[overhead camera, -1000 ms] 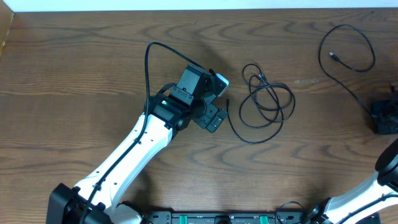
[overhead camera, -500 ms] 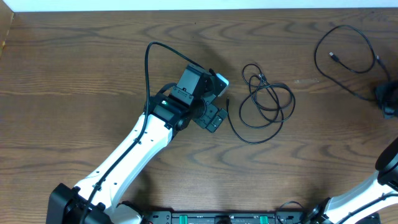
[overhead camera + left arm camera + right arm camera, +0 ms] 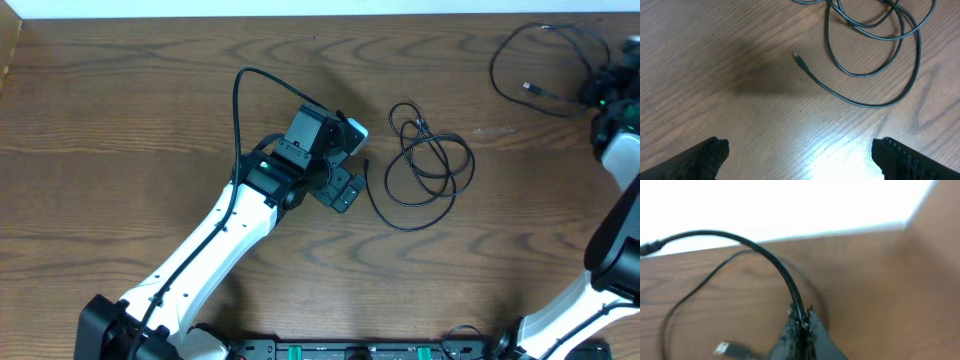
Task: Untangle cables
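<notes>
Two black cables are showing on the wooden table (image 3: 120, 120) that I am watching remotely.

Item 1: coiled black cable (image 3: 430, 165). It is lying in loose, overlapping loops near the table's middle, just right of the left arm's tip. Its free tail is curving round the lower side of the loops and ending in a small plug (image 3: 797, 56), which is pointing toward the left gripper. Nothing is touching it.

Item 2: second black cable (image 3: 520, 45). It is looping at the far right corner, well apart from item 1. One small plug end (image 3: 535, 90) is lying inside the loop. In the right wrist view the cord is arching up out of the fingertips and running off the left edge.

Item 3: left gripper (image 3: 800, 155). It is hovering over bare wood just beside item 1's plug, with its jaws spread wide and holding nothing. I am seeing only its two dark fingertips (image 3: 710, 152), at the lower corners of the left wrist view.

Item 4: right gripper (image 3: 802, 330). It is sitting at the table's far right edge, jaws pinched fully together on the second black cable, with the cord running straight in between the tips.
</notes>
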You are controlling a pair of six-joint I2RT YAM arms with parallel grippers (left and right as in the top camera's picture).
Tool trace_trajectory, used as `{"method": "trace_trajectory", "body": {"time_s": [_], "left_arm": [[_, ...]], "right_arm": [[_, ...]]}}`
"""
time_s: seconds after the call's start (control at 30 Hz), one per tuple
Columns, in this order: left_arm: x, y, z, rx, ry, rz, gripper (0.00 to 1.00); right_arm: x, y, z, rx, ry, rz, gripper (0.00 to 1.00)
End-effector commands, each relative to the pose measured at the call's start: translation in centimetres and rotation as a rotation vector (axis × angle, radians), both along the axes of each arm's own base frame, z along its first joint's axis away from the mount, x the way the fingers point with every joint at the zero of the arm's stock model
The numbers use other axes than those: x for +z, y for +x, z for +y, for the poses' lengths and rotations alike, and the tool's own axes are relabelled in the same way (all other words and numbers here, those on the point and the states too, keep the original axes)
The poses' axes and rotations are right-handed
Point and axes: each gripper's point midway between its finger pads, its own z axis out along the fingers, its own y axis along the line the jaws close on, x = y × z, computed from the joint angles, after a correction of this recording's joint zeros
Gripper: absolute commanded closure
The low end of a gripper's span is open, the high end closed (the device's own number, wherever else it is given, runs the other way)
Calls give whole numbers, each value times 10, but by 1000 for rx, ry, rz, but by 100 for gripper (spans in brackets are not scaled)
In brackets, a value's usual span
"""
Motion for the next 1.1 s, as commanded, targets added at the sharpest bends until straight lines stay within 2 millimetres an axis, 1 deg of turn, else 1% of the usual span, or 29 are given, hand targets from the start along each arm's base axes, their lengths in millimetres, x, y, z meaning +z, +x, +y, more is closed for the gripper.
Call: {"method": "trace_trajectory", "body": {"time_s": [0.0,0.07,0.13,0.17,0.23,0.27,0.3,0.37,0.4,0.43,0.47,0.5,0.57,0.6,0.67,0.7,0.73,0.77,0.8,0.83,0.87,0.9,0.93,0.97,1.0,1.07], "left_arm": [[3,4,1,6,3,-13,2],[3,4,1,6,3,-13,2],[3,4,1,6,3,-13,2],[3,4,1,6,3,-13,2],[3,4,1,6,3,-13,2],[3,4,1,6,3,-13,2],[3,4,1,6,3,-13,2],[3,4,1,6,3,-13,2],[3,4,1,6,3,-13,2],[3,4,1,6,3,-13,2],[3,4,1,6,3,-13,2],[3,4,1,6,3,-13,2],[3,4,1,6,3,-13,2],[3,4,1,6,3,-13,2],[3,4,1,6,3,-13,2],[3,4,1,6,3,-13,2],[3,4,1,6,3,-13,2],[3,4,1,6,3,-13,2],[3,4,1,6,3,-13,2],[3,4,1,6,3,-13,2],[3,4,1,6,3,-13,2],[3,4,1,6,3,-13,2],[3,4,1,6,3,-13,2],[3,4,1,6,3,-13,2],[3,4,1,6,3,-13,2],[3,4,1,6,3,-13,2]], "right_arm": [[14,4,-11,70,-376,39,98],[17,4,-21,50,-392,14,99],[6,3,-32,34,-392,20,99],[-15,2,-43,20,-380,45,99],[-41,2,-55,-15,-326,77,98],[-48,2,-58,-34,-303,83,88],[-61,1,-65,-80,-246,87,64],[-75,2,-72,-140,-174,89,40],[-76,2,-73,-158,-136,77,22],[-74,3,-73,-168,-110,64,19],[-62,6,-74,-197,-53,22,14],[-57,7,-75,-204,-39,8,12],[-31,6,-73,-227,13,-30,6],[-21,4,-71,-226,20,-29,5],[1,-4,-61,-202,40,-7,1],[12,-7,-55,-179,53,1,1],[30,-14,-41,-134,84,5,1],[38,-17,-34,-114,108,9,1],[47,-23,-19,-81,168,20,1],[53,-30,-1,-37,246,38,3],[57,-39,28,32,358,76,26],[57,-45,51,91,436,109,44],[54,-51,74,146,515,151,64],[52,-54,83,166,549,173,72],[41,-62,108,203,635,245,85],[22,-75,140,236,707,361,94]]}}
